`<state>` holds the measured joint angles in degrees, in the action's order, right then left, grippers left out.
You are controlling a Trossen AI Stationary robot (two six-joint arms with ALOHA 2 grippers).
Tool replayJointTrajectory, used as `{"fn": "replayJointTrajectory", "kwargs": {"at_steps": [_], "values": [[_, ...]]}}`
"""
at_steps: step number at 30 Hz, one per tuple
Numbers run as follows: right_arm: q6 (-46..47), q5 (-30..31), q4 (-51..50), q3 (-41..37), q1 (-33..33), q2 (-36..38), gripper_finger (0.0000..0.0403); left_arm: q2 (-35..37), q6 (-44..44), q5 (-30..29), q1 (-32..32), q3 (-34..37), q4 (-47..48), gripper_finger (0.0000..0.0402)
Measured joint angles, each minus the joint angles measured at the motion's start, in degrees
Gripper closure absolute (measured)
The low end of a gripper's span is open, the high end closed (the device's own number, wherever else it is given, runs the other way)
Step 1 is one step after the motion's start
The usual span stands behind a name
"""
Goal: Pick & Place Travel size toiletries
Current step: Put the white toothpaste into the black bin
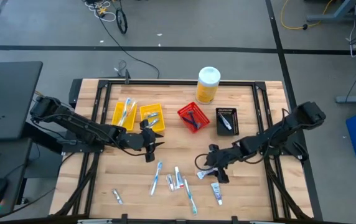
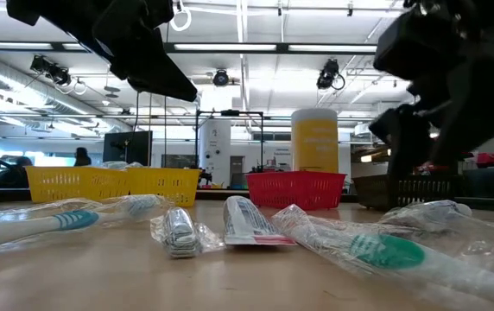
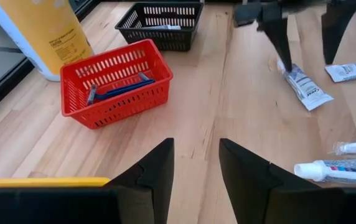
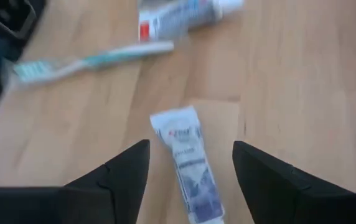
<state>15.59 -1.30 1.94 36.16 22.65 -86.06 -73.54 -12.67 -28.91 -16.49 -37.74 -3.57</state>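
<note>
The right gripper [image 4: 190, 171] hung with its jaws spread wide over a small white toothpaste tube [image 4: 187, 163] lying flat on the worktop [image 1: 252, 137], the tube between the two dark fingers [image 4: 119, 177] and pinched by neither. The left gripper [image 3: 195, 163] stood with its jaws parted too, and nothing between them, just beside the nearer yellow bin [image 1: 152, 118].

Taking the red bin [image 1: 193, 117] as landmark: it was a slotted plastic basket holding dark-handled razors [image 3: 119, 90]. The black bin [image 1: 226, 121] sat just to its right with a pale item inside; two yellow bins lay to its left, the farther one [image 1: 124, 113] holding slim toothbrushes. Behind it stood a tall yellow canister [image 1: 207, 84] with a white lid.

Nearer the front edge than the red bin, loose toiletries lay scattered on bare wood: a blue-white toothbrush [image 1: 157, 177], wrapped in clear crinkled film, a second toothpaste tube [image 1: 178, 178], another toothbrush [image 1: 190, 198] and a small silvery packet [image 1: 116, 196]. The wood between the bins and this scatter lay open.
</note>
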Motion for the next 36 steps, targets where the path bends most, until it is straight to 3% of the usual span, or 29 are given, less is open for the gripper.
{"fn": "replayJointTrajectory", "kwargs": {"at_steps": [10,17,31,36], "values": [[-6.4,4.3,-1.8,0.0,0.5,-4.3,0.0170,0.0,-0.2,0.0,0.0,0.0,0.1,0.0265],[-7.6,0.9,-1.9,0.0,0.6,-6.1,0.0201,0.0,-0.2,0.0,0.0,0.0,0.2,0.0265],[-6.7,2.3,-1.7,0.1,0.6,-7.1,0.0296,0.0,0.9,0.0,0.0,0.0,0.2,0.0265],[-6.4,3.9,0.4,-0.1,0.6,-7.0,0.0309,0.0,0.9,0.0,0.0,0.0,0.2,0.0265]]}}
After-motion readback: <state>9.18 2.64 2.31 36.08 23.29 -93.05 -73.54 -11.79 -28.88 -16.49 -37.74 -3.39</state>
